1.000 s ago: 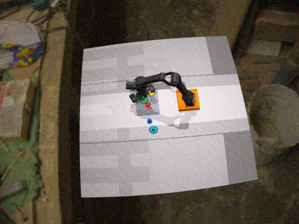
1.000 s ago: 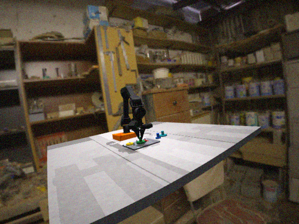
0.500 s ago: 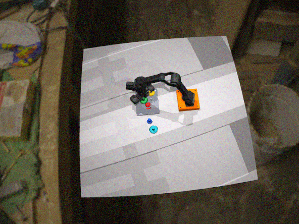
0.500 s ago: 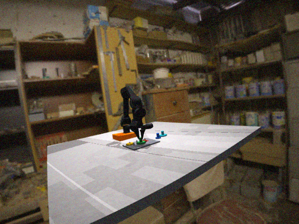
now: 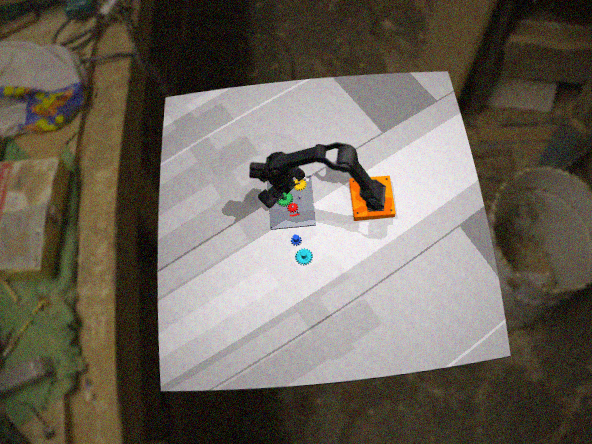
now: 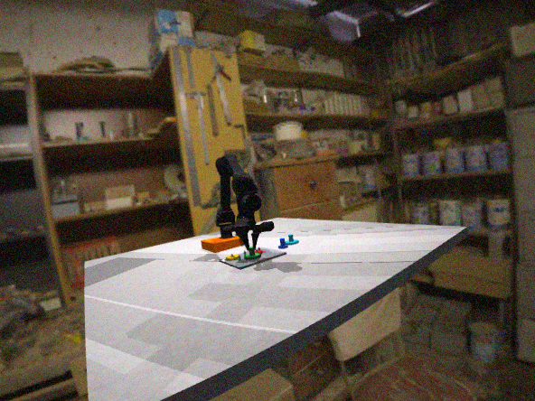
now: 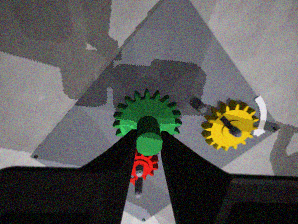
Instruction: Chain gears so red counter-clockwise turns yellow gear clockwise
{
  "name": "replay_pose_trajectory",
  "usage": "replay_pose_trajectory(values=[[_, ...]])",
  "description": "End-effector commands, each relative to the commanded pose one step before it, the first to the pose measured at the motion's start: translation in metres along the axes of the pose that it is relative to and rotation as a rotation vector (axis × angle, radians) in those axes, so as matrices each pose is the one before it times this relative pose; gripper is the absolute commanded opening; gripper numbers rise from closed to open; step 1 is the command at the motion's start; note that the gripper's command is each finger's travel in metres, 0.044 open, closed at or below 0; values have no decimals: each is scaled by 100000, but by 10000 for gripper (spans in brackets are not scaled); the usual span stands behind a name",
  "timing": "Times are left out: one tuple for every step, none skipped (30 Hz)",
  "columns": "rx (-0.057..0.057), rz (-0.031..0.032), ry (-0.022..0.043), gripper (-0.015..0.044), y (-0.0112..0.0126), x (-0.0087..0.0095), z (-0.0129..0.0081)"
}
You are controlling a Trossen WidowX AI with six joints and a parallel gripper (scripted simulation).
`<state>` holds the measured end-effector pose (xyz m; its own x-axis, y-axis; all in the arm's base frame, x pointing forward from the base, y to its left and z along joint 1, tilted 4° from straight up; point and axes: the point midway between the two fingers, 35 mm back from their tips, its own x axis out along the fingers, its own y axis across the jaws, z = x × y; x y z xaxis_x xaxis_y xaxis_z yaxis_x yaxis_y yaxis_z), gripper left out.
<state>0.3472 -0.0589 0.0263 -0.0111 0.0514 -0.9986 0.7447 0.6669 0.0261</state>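
Observation:
My gripper (image 6: 251, 249) (image 7: 148, 135) is shut on the knob of the green gear (image 5: 285, 200) (image 6: 253, 256) (image 7: 147, 107). The green gear is low over the grey board (image 5: 280, 221) (image 6: 272, 256) (image 7: 175, 30), beside the red gear (image 5: 290, 207) (image 7: 145, 163). Whether it sits fully flat cannot be told, and the peg under it is hidden. The yellow gear (image 5: 300, 185) (image 6: 232, 257) (image 7: 218, 136) with its black stripe is on the board, apart from the green gear. An empty peg (image 7: 196, 104) stands between them. The blue gear (image 5: 296, 240) (image 6: 283, 244) and cyan gear (image 5: 304, 257) (image 6: 292, 241) stand on the table.
The arm's orange base (image 5: 357, 212) (image 6: 219, 245) is beside the board. The white arrow (image 7: 262, 112) lies beside the yellow gear. The black fingers cover part of the board around the red gear in the wrist view. Arm shadows fall across the board and table.

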Motion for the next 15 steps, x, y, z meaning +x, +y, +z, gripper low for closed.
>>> replay_pose_trajectory(values=[[3275,-50,-220,105,12,-57,-10],[1601,0,2,131,-5,-63,-25],[2005,-1,2,140,-7,-78,-32],[1862,-1,2,140,-7,-73,-29],[1740,-1,2,140,-7,-68,-27],[83,0,-1,140,8,-147,7],[145,1,-2,140,12,-258,12],[215,1,-3,140,16,-384,14],[299,1,-3,140,16,-536,13],[320,0,-3,140,9,-576,6],[358,-1,-2,140,1,-646,-3],[409,-2,-2,140,-11,-742,-17],[380,-3,-1,140,-23,-691,-28],[237,-2,0,140,-20,-433,-23],[80,-1,0,140,-8,-145,-9]])
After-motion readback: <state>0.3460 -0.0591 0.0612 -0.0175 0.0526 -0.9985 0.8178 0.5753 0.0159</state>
